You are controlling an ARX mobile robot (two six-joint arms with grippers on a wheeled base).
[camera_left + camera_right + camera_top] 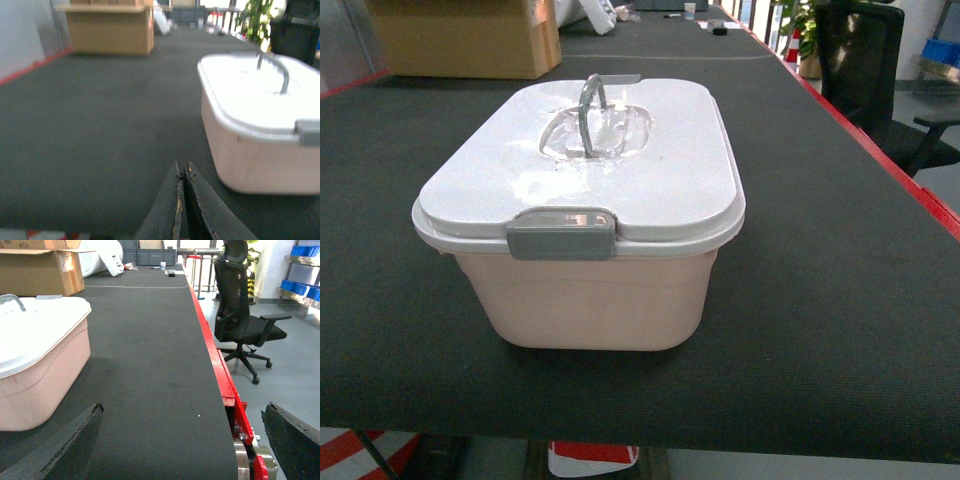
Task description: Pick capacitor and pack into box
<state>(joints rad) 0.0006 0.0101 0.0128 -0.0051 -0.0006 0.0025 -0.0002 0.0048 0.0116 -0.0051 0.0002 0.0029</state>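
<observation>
The box (595, 300) is a pale pink tub with its white lid (620, 170) on, grey handle upright and front latch down, standing mid-table in the head view. The capacitor is out of view. Neither gripper shows in the head view. My left gripper (182, 167) is shut with nothing between its fingers, short of the table's near edge, to the left of the box (255, 160). My right gripper (182, 412) is open wide and empty near the table's right edge, with the box (40, 385) to its left.
A brown cardboard box (470, 40) stands at the far left of the dark mat. The table's red edge (215, 360) runs along the right. A black office chair (240, 320) stands beyond it, and blue bins (305, 287) sit on shelves.
</observation>
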